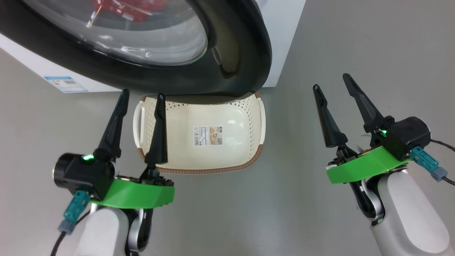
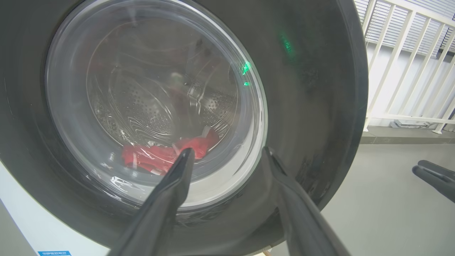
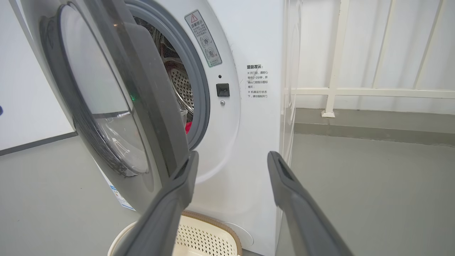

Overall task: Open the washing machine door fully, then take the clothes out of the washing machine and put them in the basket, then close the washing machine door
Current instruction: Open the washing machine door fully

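Both the left gripper (image 1: 142, 94) and right gripper (image 1: 330, 81) are open and empty, and the big round black glass door (image 1: 245, 46) hangs partly open over the small cream plastic basket (image 1: 199, 170), which it might bump.

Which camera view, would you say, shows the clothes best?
Left wrist view: the clothes lie as a red heap behind the door glass. Head view catches a red patch, right wrist view a sliver.

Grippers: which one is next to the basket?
The left gripper: its fingers cross the basket's left end in the head view; the right gripper stands well apart.
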Controlling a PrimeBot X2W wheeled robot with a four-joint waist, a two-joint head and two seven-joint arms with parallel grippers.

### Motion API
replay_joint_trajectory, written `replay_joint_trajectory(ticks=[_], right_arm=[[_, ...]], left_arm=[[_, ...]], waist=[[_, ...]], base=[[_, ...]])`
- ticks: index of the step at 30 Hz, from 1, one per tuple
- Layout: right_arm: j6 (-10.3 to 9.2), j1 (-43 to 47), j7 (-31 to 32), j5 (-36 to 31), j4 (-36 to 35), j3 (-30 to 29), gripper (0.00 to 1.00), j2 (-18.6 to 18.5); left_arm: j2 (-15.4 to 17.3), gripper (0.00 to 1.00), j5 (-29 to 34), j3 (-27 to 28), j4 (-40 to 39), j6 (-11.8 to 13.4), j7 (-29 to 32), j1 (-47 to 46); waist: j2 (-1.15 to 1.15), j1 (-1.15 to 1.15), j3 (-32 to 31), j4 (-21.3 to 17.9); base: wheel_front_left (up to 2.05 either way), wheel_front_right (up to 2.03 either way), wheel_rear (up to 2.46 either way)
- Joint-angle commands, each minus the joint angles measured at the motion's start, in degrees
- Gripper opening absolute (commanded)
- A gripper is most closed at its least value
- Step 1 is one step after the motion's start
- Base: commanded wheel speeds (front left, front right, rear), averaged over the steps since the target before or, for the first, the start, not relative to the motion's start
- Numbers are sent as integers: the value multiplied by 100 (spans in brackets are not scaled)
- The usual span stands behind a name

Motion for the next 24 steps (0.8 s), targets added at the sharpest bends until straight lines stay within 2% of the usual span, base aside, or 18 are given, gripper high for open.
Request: replay_joint_trajectory(ticks=[1,7,8,10,16,19,24], right_arm=[[26,42,-36,-79,-150,102,100,76],[26,-10,-36,-137,-170,95,100,99],[26,-19,-36,-137,-177,94,79,102],[26,-40,-36,-91,-146,118,2,109],[26,-351,-36,428,-24,374,0,76],[26,-603,-36,1213,79,574,0,46],[26,-1196,76,2691,364,900,0,-226]], left_arm=[[98,100,69,152,-164,-12,-27,74],[98,100,131,145,-182,14,-27,66],[98,100,142,143,-182,18,-27,64],[98,100,145,139,-187,23,-27,58],[98,100,129,131,-207,48,-27,53],[98,100,105,87,-217,54,-27,42],[98,100,49,-4,-242,71,-27,-6]], waist=[[0,0,4,1],[0,0,22,9],[0,0,26,11],[0,0,31,20],[0,0,58,54],[0,0,70,99],[0,0,113,226]], base=[[0,0,0],[0,0,0],[0,0,0],[0,0,0],[0,0,0],[0,0,0],[0,0,0]])
